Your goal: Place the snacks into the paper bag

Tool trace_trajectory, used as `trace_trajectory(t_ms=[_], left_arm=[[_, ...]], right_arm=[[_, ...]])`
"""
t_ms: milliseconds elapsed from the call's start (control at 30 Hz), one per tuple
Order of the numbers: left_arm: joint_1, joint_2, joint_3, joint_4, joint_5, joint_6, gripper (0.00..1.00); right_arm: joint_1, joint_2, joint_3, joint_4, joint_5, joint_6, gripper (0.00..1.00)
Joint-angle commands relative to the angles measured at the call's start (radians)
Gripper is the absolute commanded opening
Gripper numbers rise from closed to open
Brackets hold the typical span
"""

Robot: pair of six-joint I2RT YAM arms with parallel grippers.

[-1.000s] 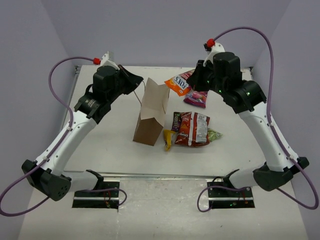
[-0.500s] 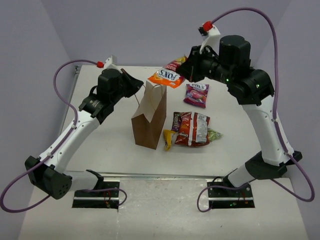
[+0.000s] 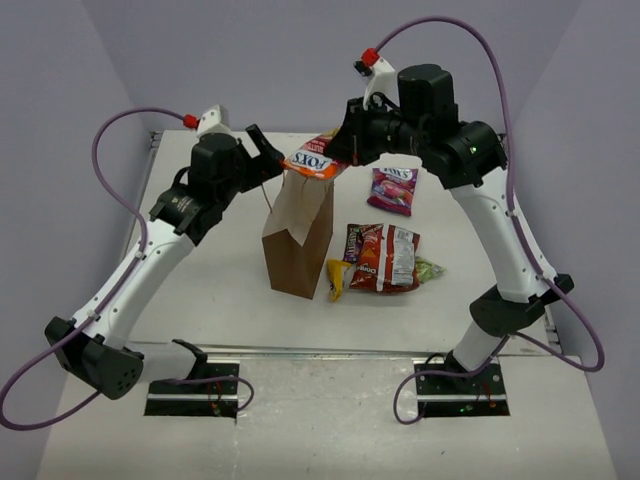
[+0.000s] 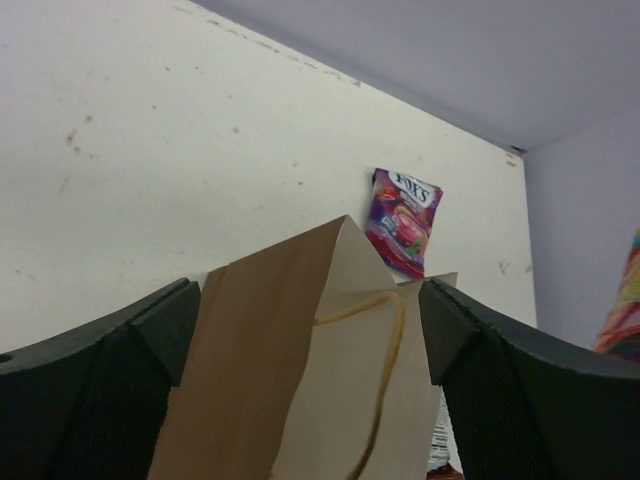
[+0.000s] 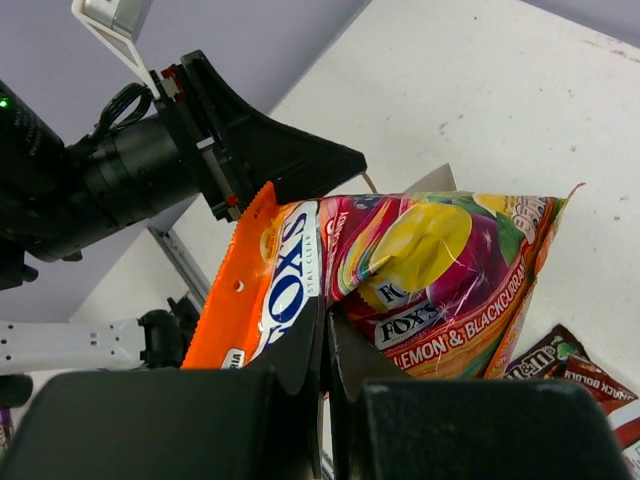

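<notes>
We judge orange bag (image 3: 311,161) light, slippery; right gripper (image 5: 325,335) pinches its middle over paper bag (image 3: 297,238); left gripper (image 4: 308,305) splayed.

High rear overview, two wrist close-ups

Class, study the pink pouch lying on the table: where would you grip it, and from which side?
The pink pouch lies flat, so probably come from above and pinch its far sealed edge; that thin rim is something a pair of fingers could close on.
</notes>
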Motion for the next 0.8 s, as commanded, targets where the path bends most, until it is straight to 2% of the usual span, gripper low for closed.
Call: trace_trajectory(t_ms=[0, 133, 500, 700, 767], left_arm=[[-0.001, -0.037, 0.071, -0.024, -0.107, 0.08, 0.99], [-0.001, -0.035, 0.083, -0.026, -0.107, 0.11, 1.0], [-0.001, -0.018, 0.06, 0.008, -0.085, 0.136, 0.99], [-0.001, -0.001, 0.06, 0.011, -0.093, 0.142, 0.85], [-0.001, 0.003, 0.056, 0.016, -0.09, 0.142, 0.78]], right_arm=[[0.021, -0.012, 0.096, 0.024, -0.069, -0.011, 0.0], [0.058, 0.038, 0.184, -0.028, -0.044, -0.022, 0.0], [0.153, 0.037, 0.196, -0.11, 0.034, -0.119, 0.0], [0.202, 0.051, 0.193, -0.15, 0.114, -0.152, 0.0], [0.219, 0.069, 0.193, -0.159, 0.138, -0.166, 0.0]])
